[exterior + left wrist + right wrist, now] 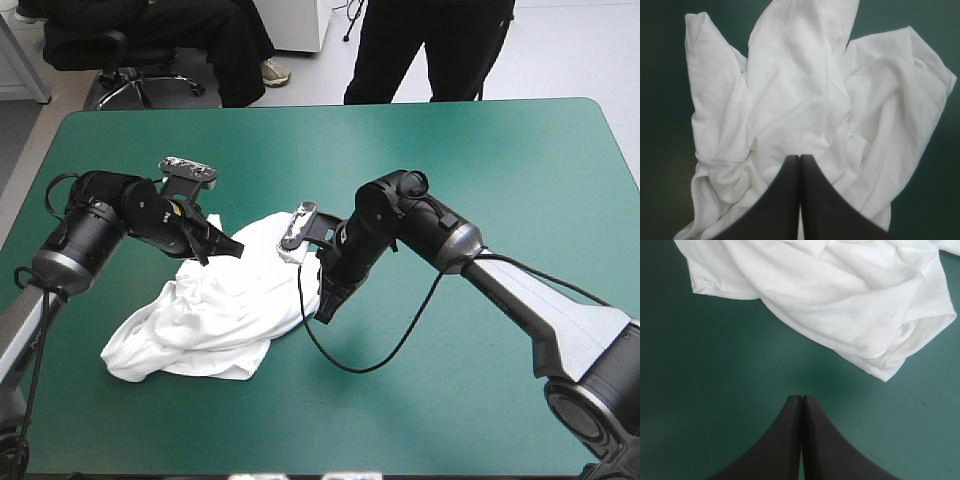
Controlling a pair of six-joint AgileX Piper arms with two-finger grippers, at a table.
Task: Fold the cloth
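T-shirt (215,310) lies as a crumpled white heap on the teal-green cover (480,160), spreading out ahead of and under the left gripper (236,249) and just beside the right gripper (323,314). The left gripper's jaws are clenched, the two black fingers pressed together into one pointed arch. In the left wrist view the arch's tip sits over the cloth, and rumpled folds fan out ahead of it and to both sides, with bare cover showing only beyond the heap's outline. Whether the tip touches the fabric cannot be told. The right gripper's jaws are likewise clenched into a single point, and under them is bare cover. In the right wrist view the heap's nearest rolled edge lies ahead of the closed tip, a little to one side and apart from it, and the rest of the white fabric stretches on farther ahead. In the high view the two grippers stand near each other, with part of the heap between them.
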